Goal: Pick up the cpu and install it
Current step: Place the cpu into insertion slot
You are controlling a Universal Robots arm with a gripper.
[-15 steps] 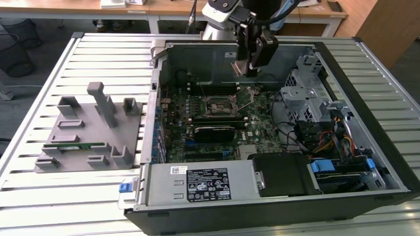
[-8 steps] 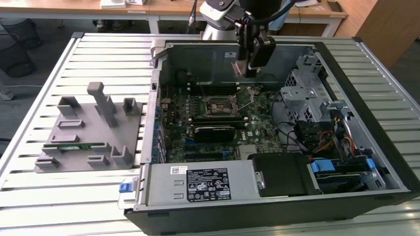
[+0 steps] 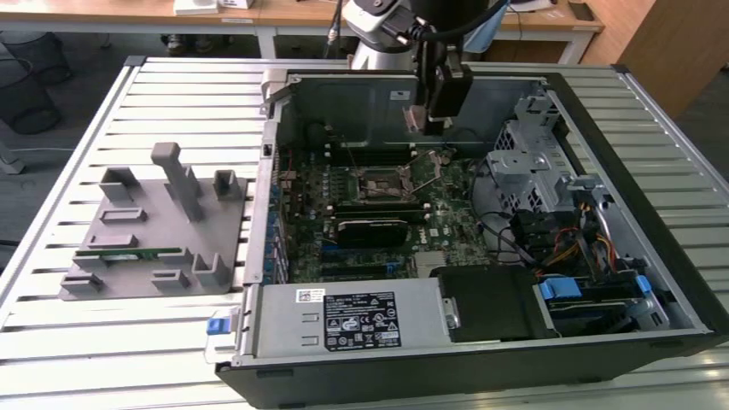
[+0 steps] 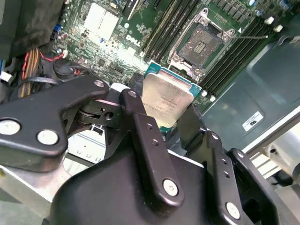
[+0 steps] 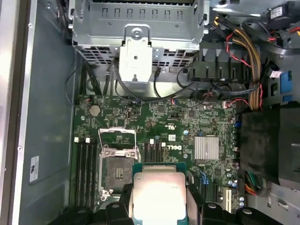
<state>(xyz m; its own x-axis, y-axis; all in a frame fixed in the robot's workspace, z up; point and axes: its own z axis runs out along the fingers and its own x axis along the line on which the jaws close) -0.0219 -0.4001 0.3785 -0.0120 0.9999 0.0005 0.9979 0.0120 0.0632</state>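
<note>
Over the board (image 3: 341,201) inside the open case (image 3: 341,98), I have the gripper (image 3: 439,115) clenched on the cpu (image 4: 166,96) (image 5: 159,194). In both wrist views its two black fingers (image 4: 145,136) press opposite edges of the chip, silvery top facing the cameras. The cpu is held above the board, apart from the open socket (image 5: 117,164) and near it. Outside the case, toward the exterior view's left, a grey fixture (image 3: 148,231) sits on the slatted table (image 3: 114,342).
</note>
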